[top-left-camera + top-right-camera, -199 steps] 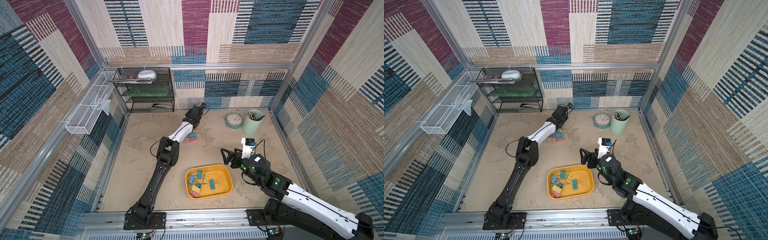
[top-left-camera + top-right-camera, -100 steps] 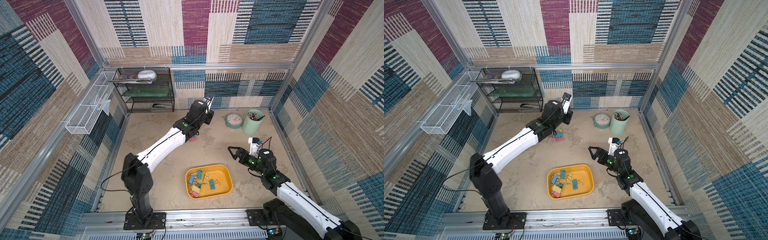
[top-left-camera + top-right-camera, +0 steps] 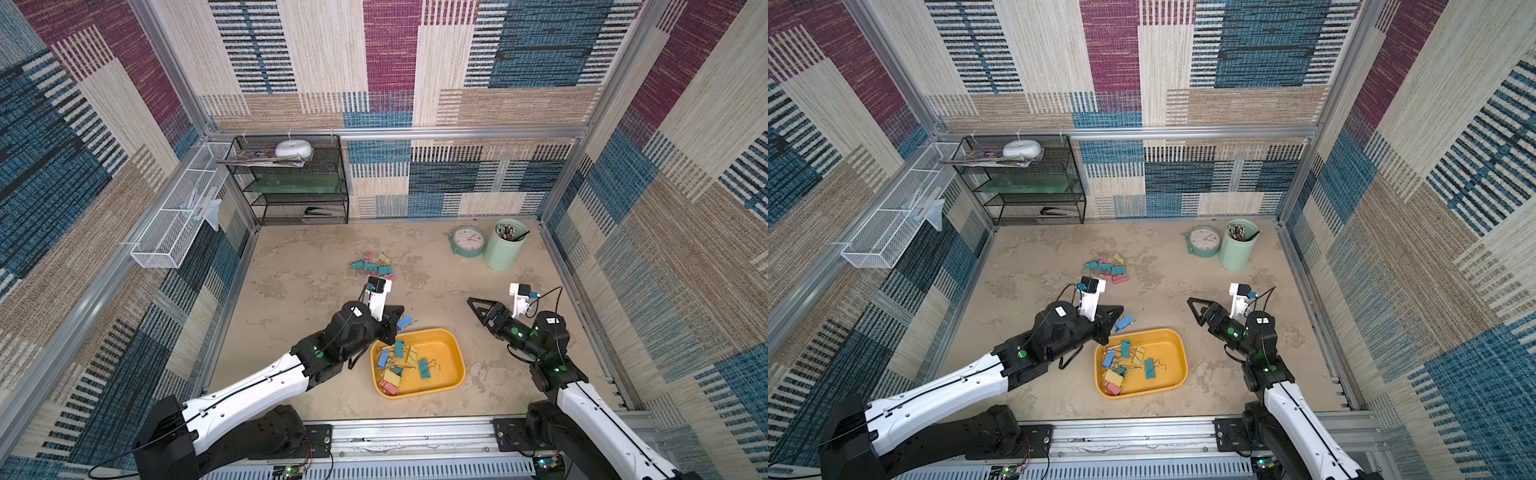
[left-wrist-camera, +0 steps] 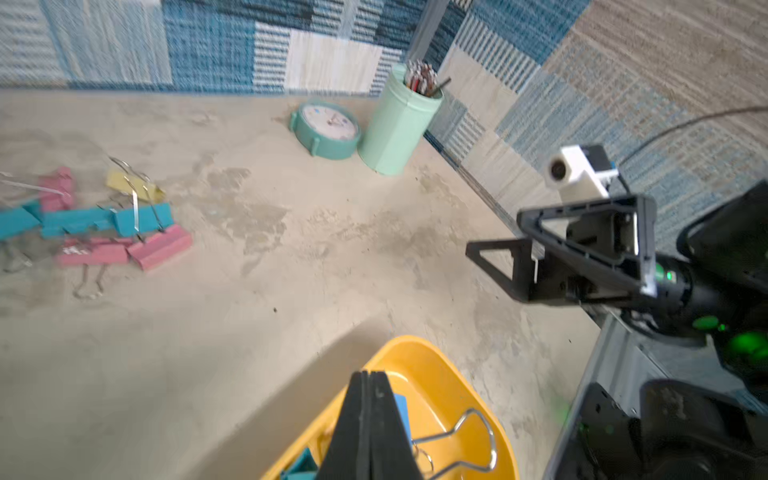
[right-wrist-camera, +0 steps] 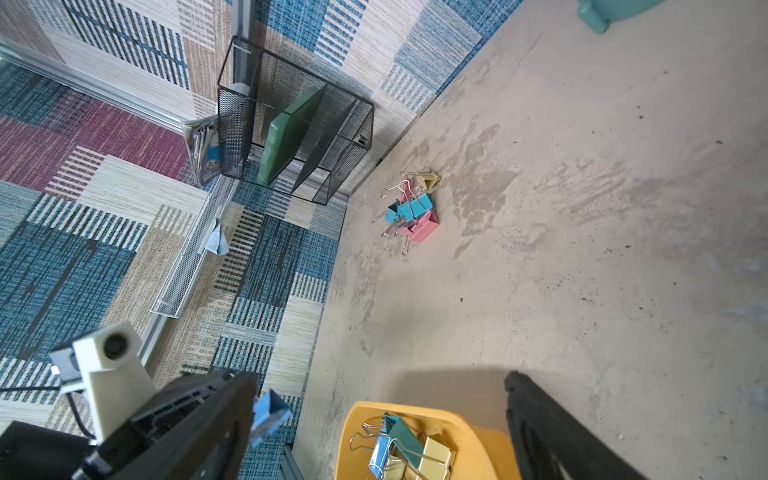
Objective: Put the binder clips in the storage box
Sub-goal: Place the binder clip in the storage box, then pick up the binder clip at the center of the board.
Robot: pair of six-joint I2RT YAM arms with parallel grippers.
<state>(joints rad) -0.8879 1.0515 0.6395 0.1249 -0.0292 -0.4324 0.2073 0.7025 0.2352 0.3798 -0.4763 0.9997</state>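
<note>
Mottled counter (image 3: 299,299) lies beneath the left pincer (image 3: 397,321), shut on a blue binder clip (image 3: 404,322), likely light, stiff, best pinched across its folded body, with the storage box (image 3: 442,351) just below; the right pincer (image 3: 476,309) gapes empty.

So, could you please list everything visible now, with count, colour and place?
storage box: one, yellow-orange, front of the table.
binder clips in box: several, teal, blue, yellow, pink.
loose binder clips: several, teal, pink, yellow, piled mid-table.
clock: one, teal, at the back.
pen cup: one, mint green, beside the clock.
mesh shelf: one, black, back corner.
wire basket: one, white, on the side wall.
left gripper: one, black, shut on a blue clip at the box's rim.
right gripper: one, black, open and empty, beside the box.
</note>
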